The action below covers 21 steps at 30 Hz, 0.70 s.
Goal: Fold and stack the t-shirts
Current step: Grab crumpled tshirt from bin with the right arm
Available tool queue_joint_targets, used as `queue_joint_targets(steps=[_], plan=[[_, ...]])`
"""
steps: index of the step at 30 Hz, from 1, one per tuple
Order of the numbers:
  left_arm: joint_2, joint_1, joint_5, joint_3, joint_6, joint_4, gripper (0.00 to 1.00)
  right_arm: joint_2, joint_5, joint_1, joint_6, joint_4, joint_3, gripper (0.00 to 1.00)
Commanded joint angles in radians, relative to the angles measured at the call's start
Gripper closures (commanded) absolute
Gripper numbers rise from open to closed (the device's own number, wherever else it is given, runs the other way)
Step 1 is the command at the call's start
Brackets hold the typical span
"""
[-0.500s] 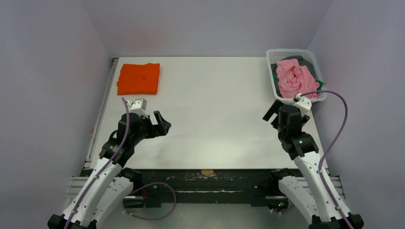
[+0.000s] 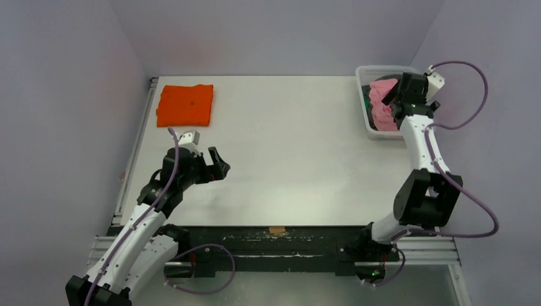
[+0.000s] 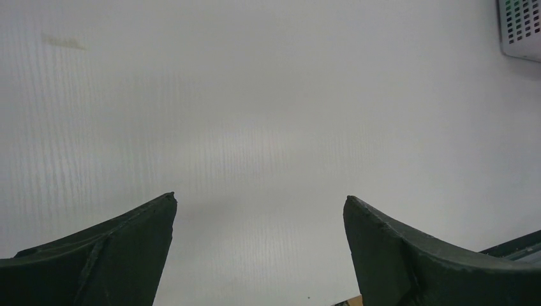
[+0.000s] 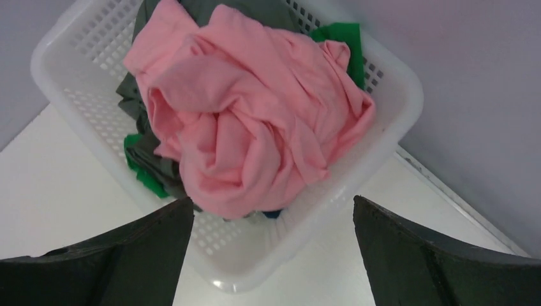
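Note:
A bright orange t-shirt (image 2: 185,105) lies folded flat at the far left of the table. A crumpled light pink t-shirt (image 4: 249,121) fills the white mesh basket (image 4: 395,83) at the far right, on top of dark grey (image 4: 137,102) and green (image 4: 150,175) shirts. The pink shirt also shows in the top view (image 2: 381,107). My right gripper (image 2: 390,97) hangs above the basket, open and empty, its jaws spanning the basket's near corner (image 4: 271,204). My left gripper (image 2: 219,164) is open and empty over bare table at the left (image 3: 259,201).
The basket (image 2: 367,124) stands against the right wall at the table's far right corner. A metal rail (image 2: 131,159) runs along the table's left edge. A corner of the basket shows in the left wrist view (image 3: 520,29).
My right arm has stretched out from near the table's right middle to above the basket. My left gripper has shifted only slightly.

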Motion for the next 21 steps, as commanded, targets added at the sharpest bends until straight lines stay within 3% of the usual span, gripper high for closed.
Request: queue_joint_targets(steps=[1, 7, 9, 14, 21], plan=[[-0.009, -0.004, -0.034, 0.017, 0.007, 0.012, 0.00, 0.211, -0.185, -0.079, -0.033, 0.011, 0.226, 0.08], [0.018, -0.005, -0.082, 0.043, 0.007, -0.027, 0.00, 0.531, -0.253, -0.111, -0.053, -0.097, 0.505, 0.24], [0.020, -0.004, -0.089, 0.044, 0.008, -0.028, 0.00, 0.581, -0.250, -0.112, -0.061, -0.115, 0.547, 0.35], [0.028, -0.005, -0.095, 0.046, 0.005, -0.031, 0.00, 0.555, -0.243, -0.113, -0.065, -0.064, 0.521, 1.00], [0.008, -0.005, -0.076, 0.040, -0.006, -0.021, 0.00, 0.333, -0.269, -0.106, -0.072, 0.004, 0.436, 1.00]])
